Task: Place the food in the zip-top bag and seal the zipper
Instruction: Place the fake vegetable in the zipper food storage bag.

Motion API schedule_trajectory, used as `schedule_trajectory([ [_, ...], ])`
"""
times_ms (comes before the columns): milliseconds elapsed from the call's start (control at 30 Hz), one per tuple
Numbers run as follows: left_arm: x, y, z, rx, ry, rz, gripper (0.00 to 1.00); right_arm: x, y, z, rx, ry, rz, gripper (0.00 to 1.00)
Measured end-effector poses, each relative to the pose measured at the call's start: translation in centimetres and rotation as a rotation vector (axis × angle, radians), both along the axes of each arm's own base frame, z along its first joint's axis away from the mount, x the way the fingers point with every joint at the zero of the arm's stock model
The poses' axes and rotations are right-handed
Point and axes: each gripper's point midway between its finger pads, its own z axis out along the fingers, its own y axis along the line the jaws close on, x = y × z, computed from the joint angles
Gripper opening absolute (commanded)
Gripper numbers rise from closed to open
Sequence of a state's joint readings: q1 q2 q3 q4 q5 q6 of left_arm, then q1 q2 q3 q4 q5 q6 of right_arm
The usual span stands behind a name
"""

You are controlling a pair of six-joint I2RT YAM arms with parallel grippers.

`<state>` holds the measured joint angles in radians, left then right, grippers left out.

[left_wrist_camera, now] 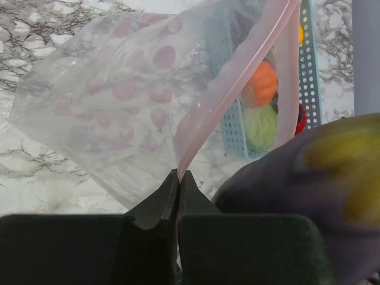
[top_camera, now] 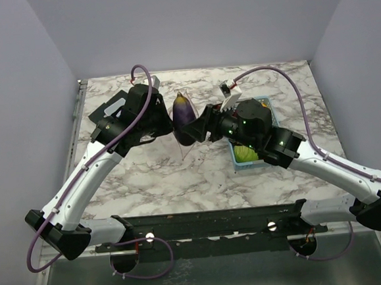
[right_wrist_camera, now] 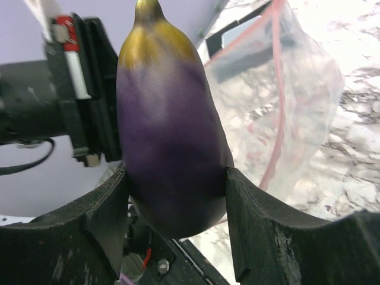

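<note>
**Eggplant (right_wrist_camera: 169, 142) lined up at the mouth of the zip-top bag (left_wrist_camera: 113, 101)**

And we're right at the insertion! The right gripper (right_wrist_camera: 176, 178) has the purple eggplant clamped round its belly, jaws partway open to fit it, yellow-tipped stem end pointing away from the wrist. Across from it, the left gripper (left_wrist_camera: 179, 178) has its fingers pressed flat together on the zipper (left_wrist_camera: 237, 89), pinching one lip of the bag and holding it up off the table (top_camera: 167, 184). The second pink lip looks to stand apart from the first, so the mouth appears to gape.

All of this sits mid-table towards the far side. The light-blue basket (top_camera: 267, 104) is just to the right, with the pumpkin (left_wrist_camera: 262, 83) and cabbage (left_wrist_camera: 261, 122) inside.

To do this well, I'd say keep that left pinch firm and the lip high. Steer the eggplant end-first between the two strips, with its long axis running down the bag's depth. Let go only once most of it is inside. Nudge a lip and the mouth may fold, or the strip may slip from the pinch.

As for pose, both arms sweep in from the near corners with elbows out. The wrists almost meet, and the right gripper points left at the bag.
</note>
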<state>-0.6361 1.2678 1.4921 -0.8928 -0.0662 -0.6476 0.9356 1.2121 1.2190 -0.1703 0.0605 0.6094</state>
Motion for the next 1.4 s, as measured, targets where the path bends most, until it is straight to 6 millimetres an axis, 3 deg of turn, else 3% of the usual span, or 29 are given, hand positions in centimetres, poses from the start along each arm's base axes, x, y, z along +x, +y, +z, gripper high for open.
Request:
schedule_trajectory([
  [167,0.1,-0.4,0.4,-0.032,0.000,0.006,0.00,0.1,-0.3,-2.4,-0.071,-0.003,-0.073,0.01],
  [467,0.2,-0.7,0.9,-0.064,-0.005,0.012,0.00,0.2,-1.1,-4.0,-0.129,-0.008,-0.176,0.01],
  [867,-0.1,-0.6,1.6,-0.085,-0.020,0.013,0.00,0.4,-2.5,-8.6,-0.184,0.103,-0.277,0.01],
  [1200,-0.2,-0.9,1.5,-0.095,-0.014,0.003,0.00,0.3,-2.0,-9.9,-0.189,0.147,-0.285,0.01],
  [1400,-0.3,-0.8,1.4,-0.097,-0.016,0.002,0.00,-0.9,-1.6,-10.6,-0.177,0.129,-0.236,0.01],
])
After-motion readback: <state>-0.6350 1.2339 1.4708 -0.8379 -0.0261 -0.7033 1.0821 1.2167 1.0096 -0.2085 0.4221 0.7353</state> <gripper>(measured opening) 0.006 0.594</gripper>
